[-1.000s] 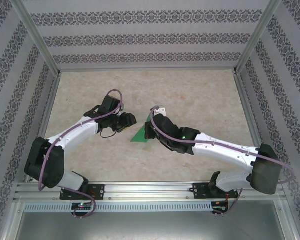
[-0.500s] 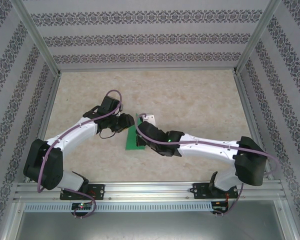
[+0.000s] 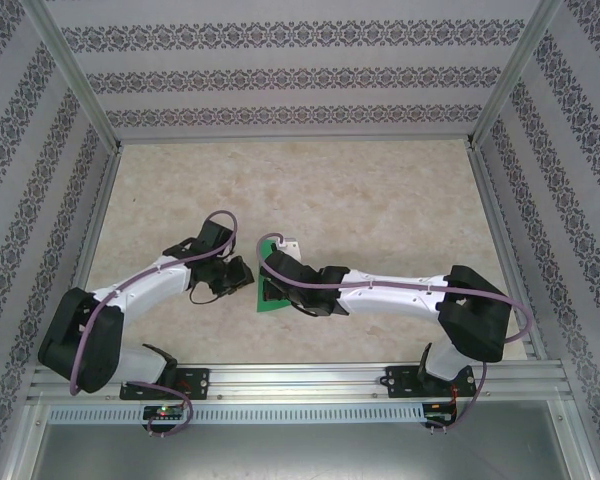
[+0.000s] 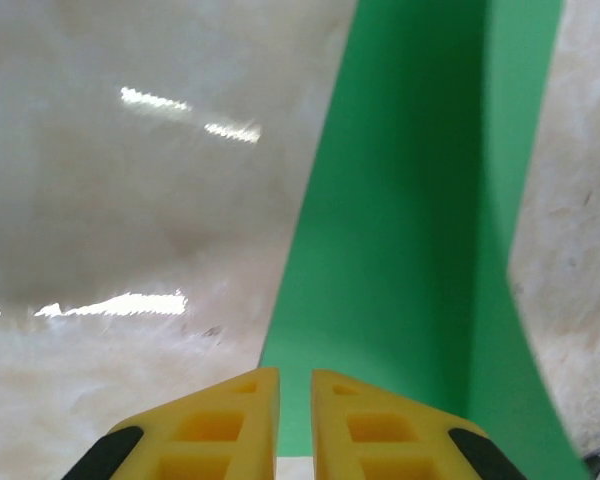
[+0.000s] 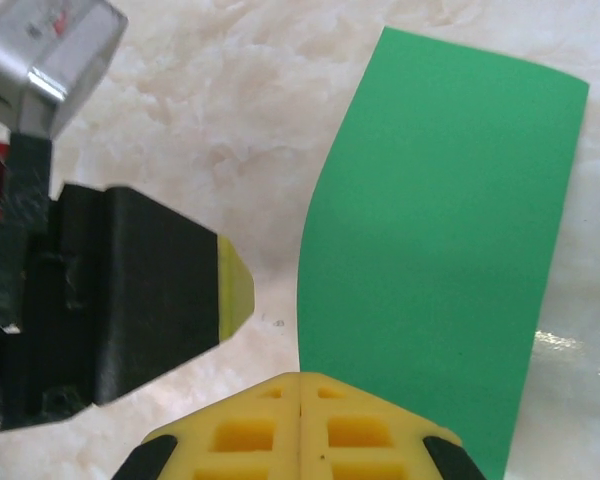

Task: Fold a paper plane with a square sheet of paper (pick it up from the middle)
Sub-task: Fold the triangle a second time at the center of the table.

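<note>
Low in the wrist views, right pincer [image 5: 300,385] was clenched, left pincer [image 4: 295,385] unclear; square sheet of paper [image 5: 450,230] seemed half-folded, and next crease needed aligned edges.

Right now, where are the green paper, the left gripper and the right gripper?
green paper [image 5: 450,230], right wrist view, middle of its flat face.
left gripper [image 4: 293,378], left wrist view, between its yellow fingertips.
right gripper [image 5: 300,385], right wrist view, where its yellow fingertips meet.
</note>
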Robot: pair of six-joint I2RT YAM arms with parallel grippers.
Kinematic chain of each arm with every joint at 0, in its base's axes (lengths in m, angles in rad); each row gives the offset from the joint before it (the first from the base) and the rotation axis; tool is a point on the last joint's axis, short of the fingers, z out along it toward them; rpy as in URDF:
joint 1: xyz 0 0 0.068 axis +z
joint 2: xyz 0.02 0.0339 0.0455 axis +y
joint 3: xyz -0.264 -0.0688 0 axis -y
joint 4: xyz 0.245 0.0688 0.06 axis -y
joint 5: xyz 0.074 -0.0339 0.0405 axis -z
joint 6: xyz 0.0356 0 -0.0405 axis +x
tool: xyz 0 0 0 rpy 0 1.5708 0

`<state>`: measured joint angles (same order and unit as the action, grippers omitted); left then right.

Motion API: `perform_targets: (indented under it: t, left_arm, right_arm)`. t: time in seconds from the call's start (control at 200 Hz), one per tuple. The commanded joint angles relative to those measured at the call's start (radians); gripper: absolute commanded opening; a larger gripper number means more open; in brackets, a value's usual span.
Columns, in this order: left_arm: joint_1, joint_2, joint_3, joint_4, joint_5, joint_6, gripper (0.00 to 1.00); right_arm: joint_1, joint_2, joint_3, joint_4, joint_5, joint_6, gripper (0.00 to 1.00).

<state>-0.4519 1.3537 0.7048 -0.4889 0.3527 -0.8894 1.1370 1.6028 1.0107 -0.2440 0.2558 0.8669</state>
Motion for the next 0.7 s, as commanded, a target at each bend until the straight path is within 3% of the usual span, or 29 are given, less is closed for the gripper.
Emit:
perform_targets:
  t: [0.0,0.49,0.699]
  left_arm:
    - [0.005,-0.038,-0.009,0.023,0.003,-0.029,0.17]
    - [-0.021,0.077,0.037,0.149,0.106,-0.045,0.16]
    - [-0.032,0.151,0.051,0.204,0.122,-0.06,0.15]
  right_arm:
    - [0.004,0.006,0.001,0.049,-0.026,0.02,0.0]
    - [-0.021,-0.024,-0.019,0.079,-0.113,-0.012,0.0]
    - [-0.021,0.009,0.0,0.017,-0.116,-0.052,0.06]
